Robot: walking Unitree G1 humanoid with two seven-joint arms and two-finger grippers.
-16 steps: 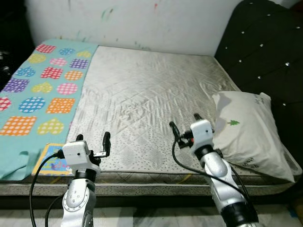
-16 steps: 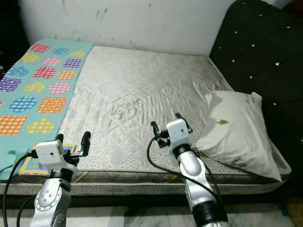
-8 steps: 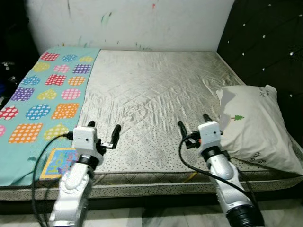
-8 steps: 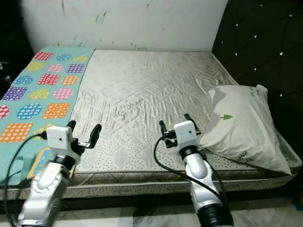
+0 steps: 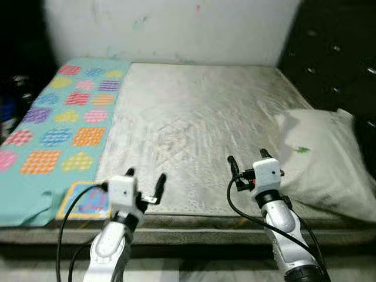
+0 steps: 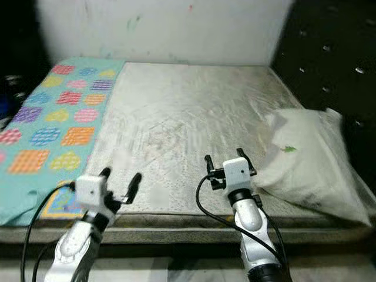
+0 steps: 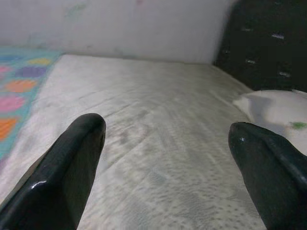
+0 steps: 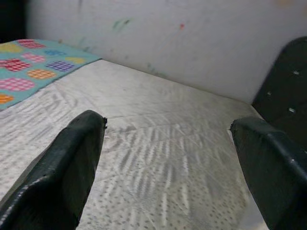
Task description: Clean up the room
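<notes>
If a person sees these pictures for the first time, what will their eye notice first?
Probably the teal blanket with colourful patches, spread along the left side of the bare grey mattress. Next, the white pillow leaning against the black tufted headboard on the right. In front, the left tool and right tool hover open over the mattress's near edge.

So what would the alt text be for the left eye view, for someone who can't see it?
A bare quilted mattress fills the blurred view, with a teal patterned blanket along its left side and a white pillow at its right against a dark headboard. The left gripper and right gripper hang open over the near edge, holding nothing.
</notes>
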